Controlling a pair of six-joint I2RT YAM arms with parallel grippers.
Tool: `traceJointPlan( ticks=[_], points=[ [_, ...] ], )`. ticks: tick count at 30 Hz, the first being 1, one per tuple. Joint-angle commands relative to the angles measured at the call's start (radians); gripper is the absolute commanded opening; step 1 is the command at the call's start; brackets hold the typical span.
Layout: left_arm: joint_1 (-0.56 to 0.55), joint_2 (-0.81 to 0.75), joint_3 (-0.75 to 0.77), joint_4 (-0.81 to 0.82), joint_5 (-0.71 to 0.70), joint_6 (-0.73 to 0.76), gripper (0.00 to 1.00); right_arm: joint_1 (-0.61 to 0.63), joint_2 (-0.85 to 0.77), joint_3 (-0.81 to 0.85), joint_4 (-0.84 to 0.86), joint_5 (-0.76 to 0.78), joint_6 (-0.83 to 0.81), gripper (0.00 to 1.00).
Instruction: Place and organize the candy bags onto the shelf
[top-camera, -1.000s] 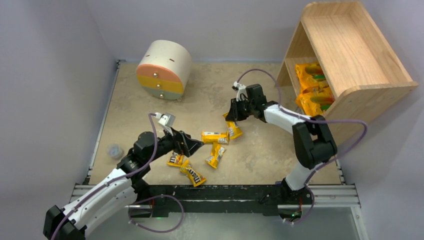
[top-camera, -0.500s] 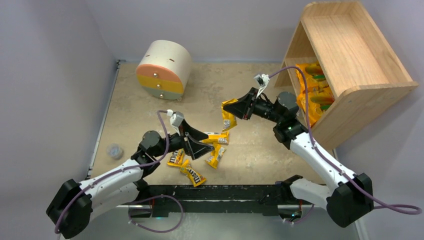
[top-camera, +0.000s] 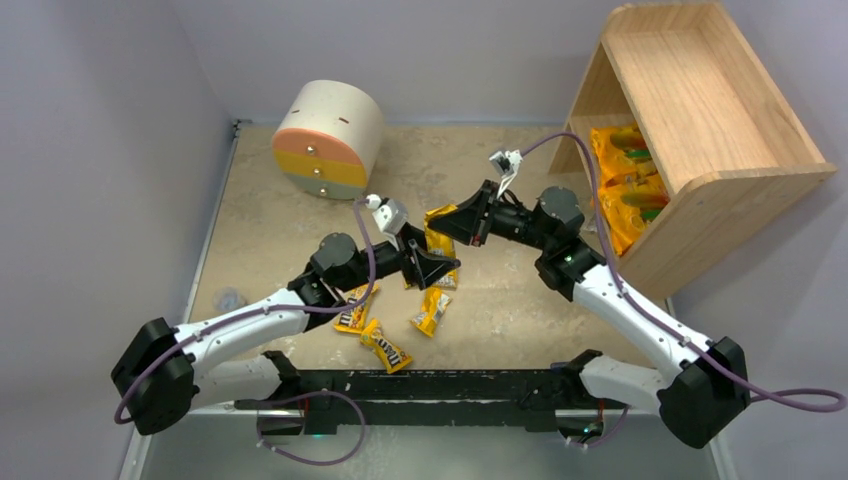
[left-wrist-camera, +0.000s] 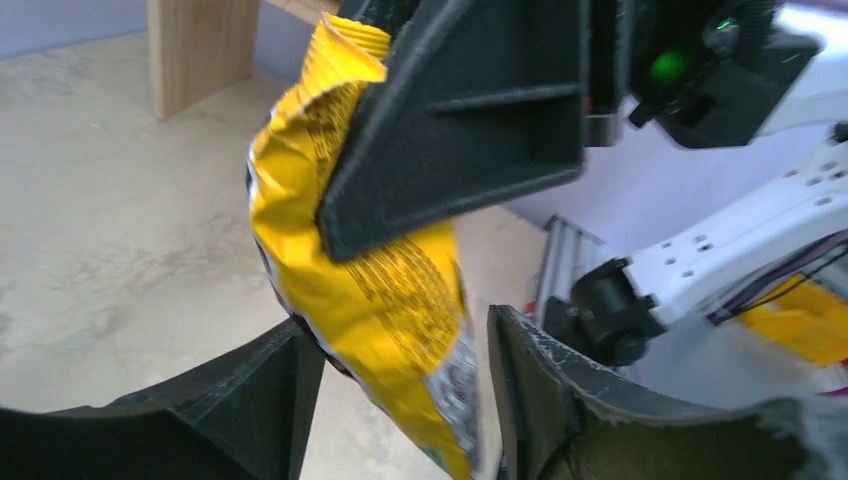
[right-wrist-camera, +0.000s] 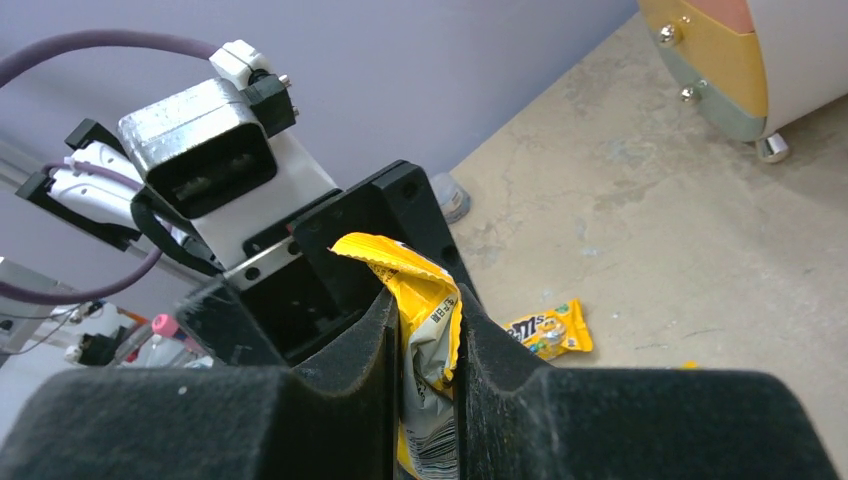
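Observation:
My right gripper (top-camera: 443, 222) is shut on the top of a small yellow M&M's packet (top-camera: 437, 240) and holds it above the table; it also shows in the right wrist view (right-wrist-camera: 425, 330). My left gripper (top-camera: 437, 264) is open, with its fingers on either side of the packet's lower end (left-wrist-camera: 380, 290), apart from it. Four more packets lie on the table (top-camera: 352, 318), (top-camera: 386, 346), (top-camera: 432, 310). Two orange bags (top-camera: 622, 150), (top-camera: 636, 204) stand in the lower tier of the wooden shelf (top-camera: 700, 90).
The round cream cabinet with coloured drawers (top-camera: 328, 140) stands at the back left. A small grey cap (top-camera: 230, 299) lies near the table's left edge. The shelf's foot (left-wrist-camera: 200, 50) shows behind the packet in the left wrist view.
My right gripper has lifted the packet off the table and carried it left. My left arm has reached forward and up, bringing its open fingers around the packet's lower end.

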Motion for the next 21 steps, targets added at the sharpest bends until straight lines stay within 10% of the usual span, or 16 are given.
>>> traceJointPlan(
  ticks=[1, 9, 16, 21],
  points=[
    [-0.002, 0.03, 0.065, -0.027, -0.034, 0.103, 0.52, 0.014, -0.029, 0.011, 0.044, 0.017, 0.045, 0.12],
    [-0.002, -0.066, 0.084, -0.19, 0.021, 0.404, 0.05, 0.015, -0.12, 0.014, -0.196, 0.02, -0.094, 0.29],
    [-0.001, -0.121, 0.134, -0.497, 0.292, 0.8, 0.0, 0.015, -0.262, 0.127, -0.692, -0.054, -0.694, 0.83],
    [-0.001, -0.118, 0.191, -0.695, 0.446, 0.931, 0.0, 0.015, -0.271, 0.215, -0.903, -0.081, -0.967, 0.99]
  ],
)
